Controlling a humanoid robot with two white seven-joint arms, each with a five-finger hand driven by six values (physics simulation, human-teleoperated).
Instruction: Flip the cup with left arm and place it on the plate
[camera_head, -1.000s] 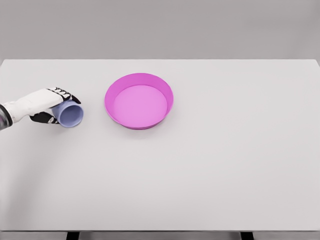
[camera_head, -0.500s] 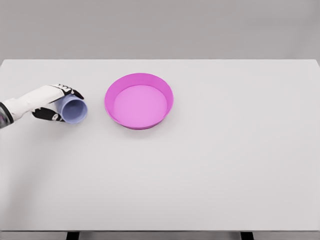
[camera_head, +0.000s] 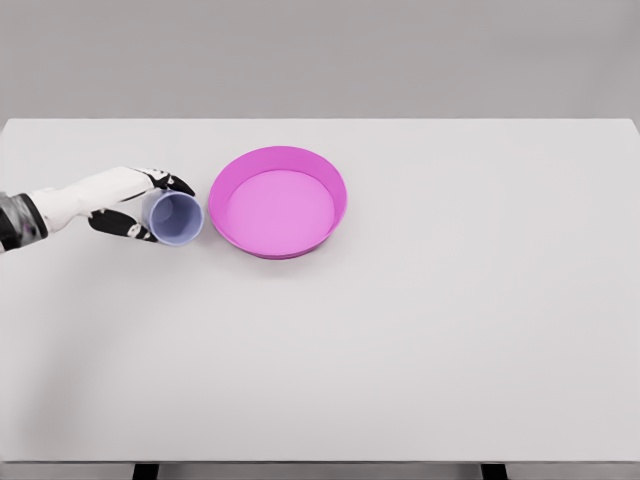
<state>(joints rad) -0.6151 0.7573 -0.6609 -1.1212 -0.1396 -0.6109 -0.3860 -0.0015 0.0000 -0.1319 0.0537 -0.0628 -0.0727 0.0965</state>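
Note:
A pale blue cup (camera_head: 176, 219) is held tilted on its side, its open mouth facing the camera and slightly right. My left hand (camera_head: 140, 205) is shut on it from the left, fingers wrapped over the top and thumb below. The cup hangs just left of the magenta plate (camera_head: 279, 157), a shallow round dish near the table's middle, with a small gap between the cup's rim and the plate's left edge. The right arm does not show.
The white table (camera_head: 420, 340) spreads wide to the right and front of the plate. Its far edge runs along the top against a grey wall.
My left hand has carried the cup to the right, from the table's left side to just beside the plate's left rim, and the cup's mouth now faces more upward toward the camera.

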